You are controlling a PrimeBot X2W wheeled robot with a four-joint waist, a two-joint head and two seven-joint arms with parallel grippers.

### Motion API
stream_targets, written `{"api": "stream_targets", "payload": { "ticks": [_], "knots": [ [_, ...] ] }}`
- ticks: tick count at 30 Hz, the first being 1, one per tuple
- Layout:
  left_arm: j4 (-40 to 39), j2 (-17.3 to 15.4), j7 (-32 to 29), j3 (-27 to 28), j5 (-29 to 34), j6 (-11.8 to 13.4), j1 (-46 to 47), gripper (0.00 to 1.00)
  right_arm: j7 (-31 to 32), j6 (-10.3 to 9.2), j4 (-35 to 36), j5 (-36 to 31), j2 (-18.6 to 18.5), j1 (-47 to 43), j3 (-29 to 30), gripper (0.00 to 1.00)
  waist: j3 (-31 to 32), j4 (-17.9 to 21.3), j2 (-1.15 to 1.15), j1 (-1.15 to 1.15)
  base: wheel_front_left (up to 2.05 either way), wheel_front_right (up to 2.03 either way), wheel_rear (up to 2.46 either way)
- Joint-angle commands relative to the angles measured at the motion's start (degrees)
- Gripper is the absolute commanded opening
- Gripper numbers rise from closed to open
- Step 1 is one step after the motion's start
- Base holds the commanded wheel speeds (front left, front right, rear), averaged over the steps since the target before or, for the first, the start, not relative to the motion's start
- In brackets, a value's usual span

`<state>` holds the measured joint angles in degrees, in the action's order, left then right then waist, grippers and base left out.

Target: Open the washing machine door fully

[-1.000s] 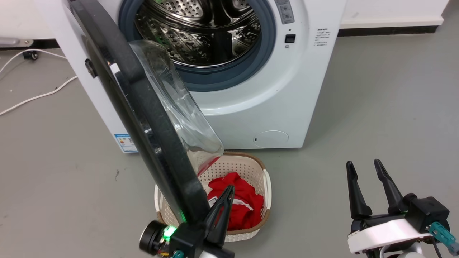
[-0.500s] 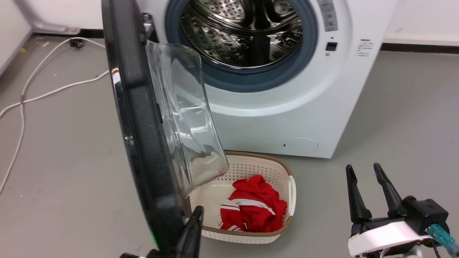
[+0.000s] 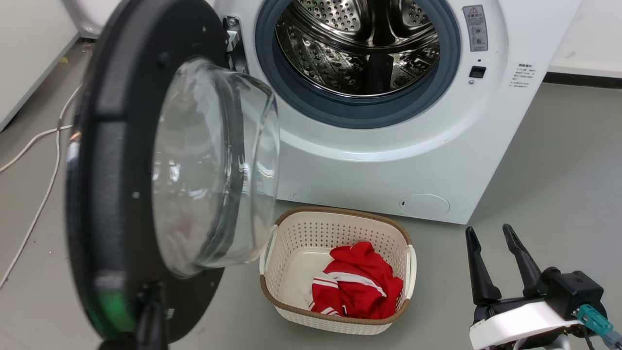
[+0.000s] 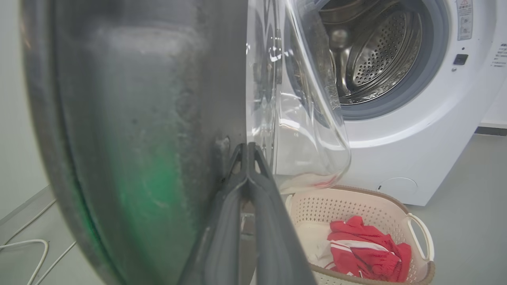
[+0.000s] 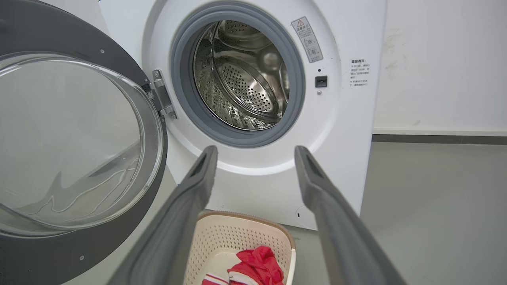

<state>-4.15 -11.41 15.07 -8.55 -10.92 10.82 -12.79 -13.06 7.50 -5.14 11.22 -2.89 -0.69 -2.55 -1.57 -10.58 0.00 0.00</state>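
Two risks — the left claw (image 4: 247, 147), pinched closed on nothing and merely touching the washing machine door (image 3: 112, 146), could slip off, and the door might rebound toward the basket (image 3: 335, 214). Right claw (image 3: 487, 233) gapes, empty.

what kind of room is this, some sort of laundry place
Probably a laundry area, or a bare room set up as one. A white front-loading washing machine stands with the washing machine door swung open, and a laundry basket holding a red garment sits on the grey floor.
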Motion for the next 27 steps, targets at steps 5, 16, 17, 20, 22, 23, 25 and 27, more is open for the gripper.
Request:
{"api": "stream_targets", "payload": {
  "ticks": [5,16,17,20,22,23,25,27],
  "knots": [
    [0.8,-1.8,0.2,6.9,-1.8,2.1,1.4,0.0,0.2,-0.02,0.4,0.2,0.0,0.0,0.2,1.0,-0.5,0.9,0.0,0.0,0.0,0.0,0.0],
    [6.7,-6.0,0.1,19.7,-6.2,0.1,8.1,0.0,0.5,-0.02,1.0,0.0,0.1,2.0,0.6,1.0,-3.4,2.3,0.0,0.0,0.0,0.0,0.0],
    [7.3,-6.2,0.1,20.9,-6.4,-0.1,8.9,0.0,0.5,-0.02,1.1,0.0,0.1,2.1,0.7,1.0,-3.7,2.4,0.0,0.0,0.0,0.0,0.0],
    [9.6,-7.3,0.1,24.3,-6.9,-0.9,10.5,0.0,0.4,-0.02,1.2,-0.3,0.1,2.4,0.8,1.0,-4.7,2.9,0.0,0.0,0.0,0.0,0.0],
    [11.2,-8.1,0.1,26.0,-6.8,-1.5,11.6,0.0,0.3,-0.02,1.3,-0.5,0.0,2.7,1.1,1.0,-5.3,3.1,0.0,0.0,0.0,0.0,0.0],
    [12.1,-8.4,0.1,26.7,-6.7,-1.8,12.2,0.0,0.3,-0.02,1.3,-0.5,0.1,2.8,1.1,1.0,-5.6,3.2,0.0,0.0,0.0,0.0,0.0],
    [14.8,-9.8,0.1,28.5,-7.0,-2.7,13.7,0.0,0.3,-0.02,1.4,-0.6,0.1,3.2,1.1,1.0,-6.1,3.4,0.0,0.0,0.0,0.0,0.0],
    [17.3,-10.8,0.1,29.8,-6.9,-3.9,15.2,0.0,0.2,-0.02,1.3,-0.8,0.1,3.4,1.2,1.0,-6.5,3.6,0.0,0.0,0.0,0.0,0.0]
  ]
}}
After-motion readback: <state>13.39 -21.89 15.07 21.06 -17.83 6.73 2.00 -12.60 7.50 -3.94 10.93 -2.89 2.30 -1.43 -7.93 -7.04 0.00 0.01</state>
